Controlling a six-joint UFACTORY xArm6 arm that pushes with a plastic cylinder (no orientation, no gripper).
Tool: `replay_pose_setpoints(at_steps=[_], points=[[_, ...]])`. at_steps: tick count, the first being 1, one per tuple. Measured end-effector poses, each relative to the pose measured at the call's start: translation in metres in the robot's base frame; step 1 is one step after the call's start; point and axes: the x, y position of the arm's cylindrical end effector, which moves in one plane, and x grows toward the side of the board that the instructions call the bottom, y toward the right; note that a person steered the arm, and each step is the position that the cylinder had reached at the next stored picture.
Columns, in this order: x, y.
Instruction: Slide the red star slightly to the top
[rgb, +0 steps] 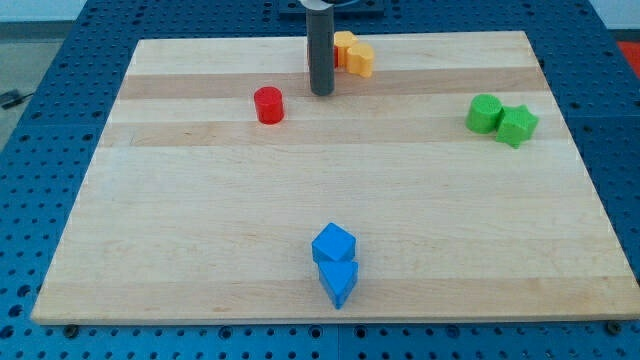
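My dark rod comes down from the view's top centre, and my tip (321, 93) rests on the board. Only a thin red sliver (308, 58) shows at the rod's right edge; the rest of that block is hidden behind the rod and its shape cannot be made out. A red cylinder (268, 104) stands a little to the left of and slightly below my tip, apart from it.
An orange block (345, 42) and a yellow block (361, 61) touch each other just right of the rod. A green cylinder (484, 113) and a green star (517, 125) sit together at the right. Two blue blocks (333, 243) (338, 281) touch near the bottom edge of the wooden board (150, 250).
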Motion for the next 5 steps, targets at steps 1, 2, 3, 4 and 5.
replay_pose_setpoints(at_steps=[1,2,3,4,5], points=[[-0.015,0.002],[-0.024,0.002],[-0.033,0.0],[-0.036,-0.005],[-0.036,-0.006]])
